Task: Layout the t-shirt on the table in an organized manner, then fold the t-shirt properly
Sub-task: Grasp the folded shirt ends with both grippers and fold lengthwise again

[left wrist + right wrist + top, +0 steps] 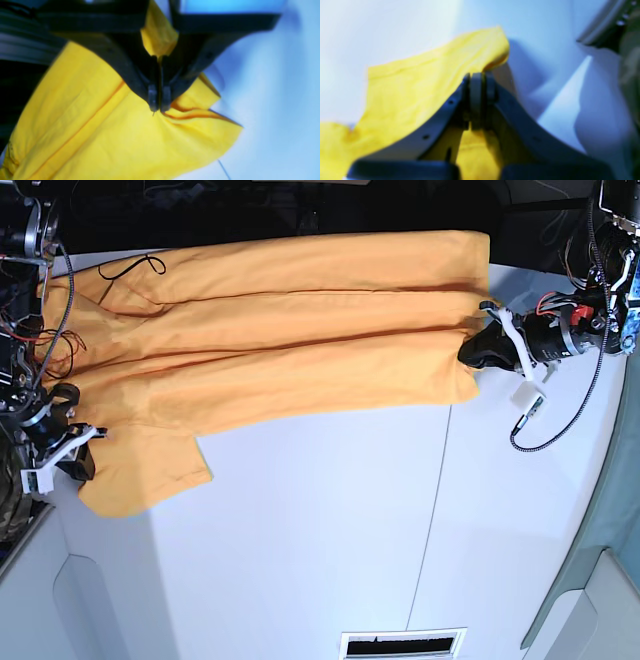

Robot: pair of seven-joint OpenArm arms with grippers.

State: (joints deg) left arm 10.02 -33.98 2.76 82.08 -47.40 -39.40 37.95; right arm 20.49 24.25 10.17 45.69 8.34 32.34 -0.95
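Observation:
The orange-yellow t-shirt point(280, 340) lies stretched across the far part of the white table point(320, 520), its upper edge hanging past the far edge. My left gripper point(159, 108) is shut on the shirt's hem edge point(140, 140); in the base view it point(478, 350) is at the shirt's right end. My right gripper point(477, 77) is shut on yellow cloth point(420, 85); in the base view it point(75, 460) is at the shirt's left end by a sleeve point(140, 470). The black collar trim point(130, 268) shows at the upper left.
A thin dark seam point(432, 510) runs down the tabletop right of centre. Loose cables point(560, 420) hang off the arm on the right. A vent slot point(400, 645) sits at the near edge. Dark floor lies beyond the far edge.

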